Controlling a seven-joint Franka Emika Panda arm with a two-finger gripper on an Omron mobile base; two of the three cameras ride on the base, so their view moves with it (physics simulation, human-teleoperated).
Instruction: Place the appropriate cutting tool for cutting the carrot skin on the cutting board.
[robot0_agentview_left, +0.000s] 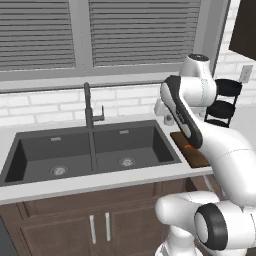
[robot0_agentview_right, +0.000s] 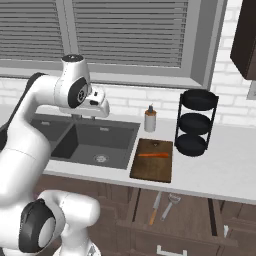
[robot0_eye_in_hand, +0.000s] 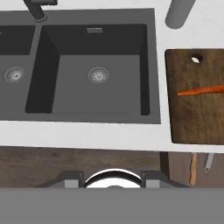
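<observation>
From the left base view the pincer itself is hidden behind the white arm; the dark double sink (robot0_agentview_left: 90, 150) and its slim tap (robot0_agentview_left: 89, 107) lie to the arm's left, the brown wooden cutting board (robot0_agentview_left: 190, 150) just beyond its forearm, with a speck of orange carrot (robot0_agentview_left: 187, 146) showing.

From the right base view the pincer (robot0_agentview_right: 102, 111) hangs above the sink's near basin. Right of it stands a small pale bottle (robot0_agentview_right: 150, 119), then the cutting board with the carrot lying across it, then a black three-tier round rack (robot0_agentview_right: 196, 123). Below the counter edge, in an open drawer (robot0_agentview_right: 175, 215) — well right of and under the pincer — lie an orange-handled knife (robot0_agentview_right: 155, 207) and a slim pale cutting tool (robot0_agentview_right: 170, 205).

In the hand view the matte basin sits straight ahead, the grained board with its hanging hole to the right. Whether the pincer is released or clenched I cannot tell; nothing sits between its fingers. No writing is legible.
</observation>
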